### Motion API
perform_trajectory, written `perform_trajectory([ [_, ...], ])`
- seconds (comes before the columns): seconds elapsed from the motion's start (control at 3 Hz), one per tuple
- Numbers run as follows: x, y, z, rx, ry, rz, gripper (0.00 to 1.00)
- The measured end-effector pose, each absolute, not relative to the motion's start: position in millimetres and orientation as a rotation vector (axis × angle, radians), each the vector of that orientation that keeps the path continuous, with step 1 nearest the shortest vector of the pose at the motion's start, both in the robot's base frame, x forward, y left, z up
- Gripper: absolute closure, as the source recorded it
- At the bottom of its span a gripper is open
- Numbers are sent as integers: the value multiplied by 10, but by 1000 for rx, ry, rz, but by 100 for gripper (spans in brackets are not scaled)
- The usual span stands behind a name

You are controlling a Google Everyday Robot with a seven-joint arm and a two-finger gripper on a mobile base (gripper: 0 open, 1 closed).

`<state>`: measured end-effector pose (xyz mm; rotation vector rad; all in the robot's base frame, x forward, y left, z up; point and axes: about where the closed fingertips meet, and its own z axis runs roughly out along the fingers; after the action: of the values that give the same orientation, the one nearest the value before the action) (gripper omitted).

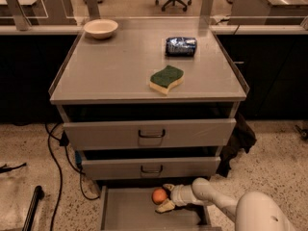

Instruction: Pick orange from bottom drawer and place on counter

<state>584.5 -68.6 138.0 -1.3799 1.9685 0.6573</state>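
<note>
You have one counter (110,71) bearing one bowl (100,28), one sponge (166,79) and one dark can (181,46). You see three drawers (192,134), and one gripper (166,197) by the one orange (159,196) in the bottom drawer (130,213).

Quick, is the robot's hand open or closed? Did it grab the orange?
Gripper: open, down in the bottom drawer, straddling the orange, not clamped on it yet.
</note>
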Motion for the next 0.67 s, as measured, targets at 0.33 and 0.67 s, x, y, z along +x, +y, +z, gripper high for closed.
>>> perform_trajectory([
  [0.33,5866,-633,1328,-1378,1958,673,28],
  [0.67,5869,-546,1271,-1386,1946,696,29],
])
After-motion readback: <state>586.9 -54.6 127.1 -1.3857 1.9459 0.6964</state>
